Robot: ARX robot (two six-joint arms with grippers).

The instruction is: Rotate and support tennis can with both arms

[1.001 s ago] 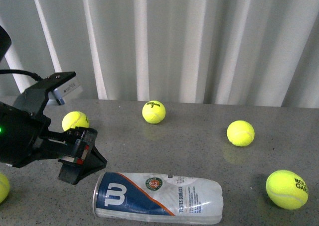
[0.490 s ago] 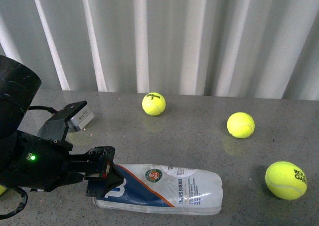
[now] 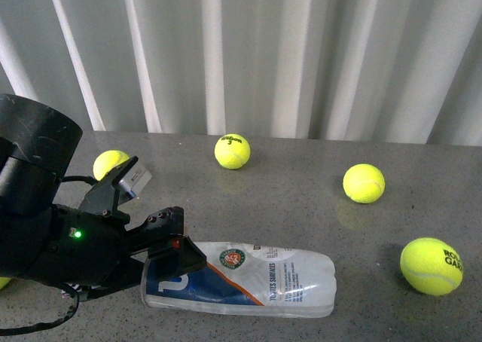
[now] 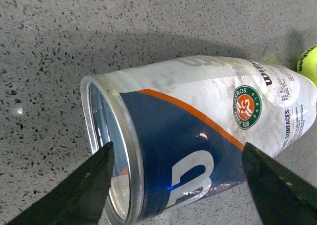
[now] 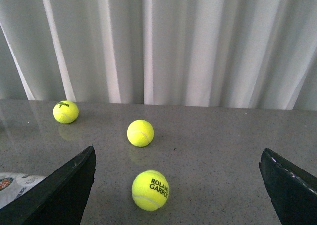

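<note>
The tennis can is lying on its side on the desk, its rimmed end at the left claw; the left wrist view alone is showing its fingers spread either side of the rim. Only the right wrist view is showing the right claw, spread wide, pinching nothing.

The grey speckled tabletop carries the tennis can, which lies on its side near the front with its silver-rimmed open end to the left. Yellow balls rest on the surface well apart from one another. The Wilson ball sits toward the back, the plain ball lies to its right, and the Roland Garros ball lies beyond the can's right end, not touching it. The left ball is partly hidden and probably rests on the surface too.
</note>
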